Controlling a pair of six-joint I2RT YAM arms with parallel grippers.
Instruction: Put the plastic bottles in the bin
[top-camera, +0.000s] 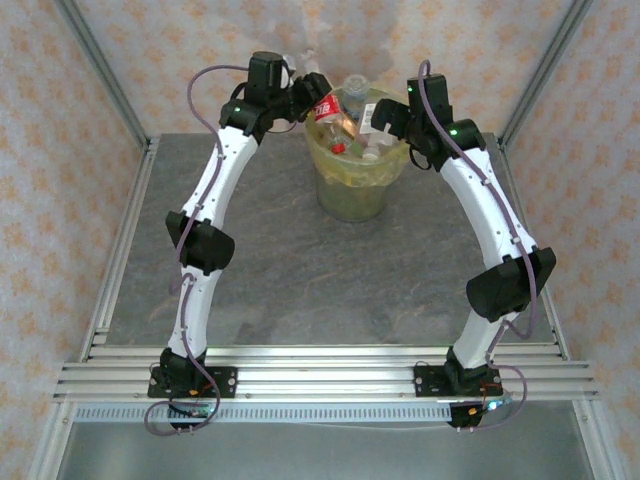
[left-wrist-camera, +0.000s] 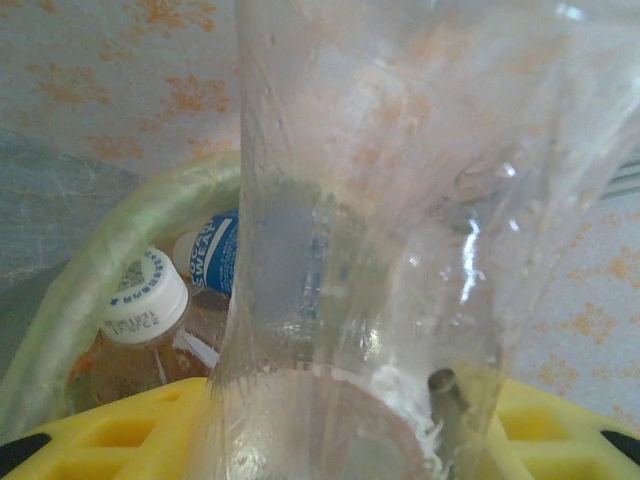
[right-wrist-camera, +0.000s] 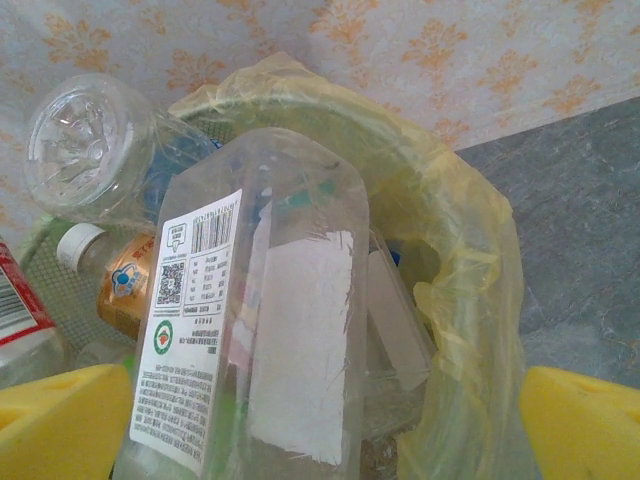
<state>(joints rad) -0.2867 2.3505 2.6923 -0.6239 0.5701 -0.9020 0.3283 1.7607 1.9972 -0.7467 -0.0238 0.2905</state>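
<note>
bin (top-camera: 352, 195): yellow-green, bagged, upright | bottles (top-camera: 330, 110): clear, piled inside, brimful

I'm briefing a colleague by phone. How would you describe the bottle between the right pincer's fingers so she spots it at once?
Start at the yellow-green bin at the table's far middle. The right pincer hangs over its rim, with a clear bottle between its yellow fingers. Unlike the orange-labelled, white-capped bottle beside it, this one bears a white label with barcode and QR code.

bin (top-camera: 352, 195) sits between both pincers. left pincer (top-camera: 318, 98): held bottle (left-wrist-camera: 370, 250) between its fingers, capped bottle (left-wrist-camera: 145, 300) beyond it to the left, in the bin. right pincer (top-camera: 378, 118): second bottle (right-wrist-camera: 260, 320) between the fingers (apart from the right one).
</note>
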